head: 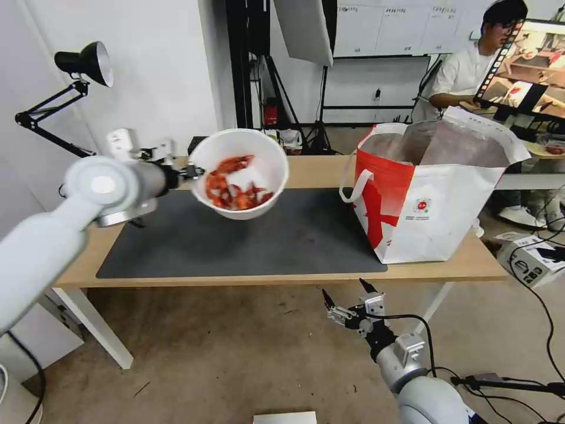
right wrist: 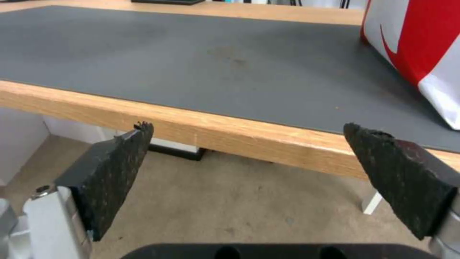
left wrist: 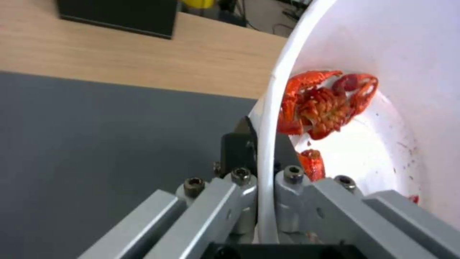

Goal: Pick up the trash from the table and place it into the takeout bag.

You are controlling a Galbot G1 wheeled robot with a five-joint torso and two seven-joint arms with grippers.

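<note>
My left gripper [head: 189, 171] held the white bowl [head: 240, 172] by its rim, up in the air above the grey mat [head: 282, 241] on the worktop [head: 318, 168]. In the left wrist view the bowl [left wrist: 383, 64] rim ran straight between my fingers [left wrist: 242, 176], one on the outside wall and one inside, pinched tight on the thin white edge. The bowl was tilted, its mouth turned towards my head camera, and the red crayfish shells [head: 235, 188] had gathered along its lower side (a few of the shells [left wrist: 326, 104] lay just beyond my inner finger). The bowl hung to the left of the takeout bag [head: 424, 194], well apart from it. The bag stood upright on the right end of the worktop, its mouth open and the silver lining showing, partly on the mat.

My right gripper [head: 347, 297] sat low in front of the worktop's near edge, below its surface, its fingers [right wrist: 110, 172] spread wide with nothing between them, pointing at the worktop edge [right wrist: 230, 129] and the bag [right wrist: 422, 54] corner.
</note>
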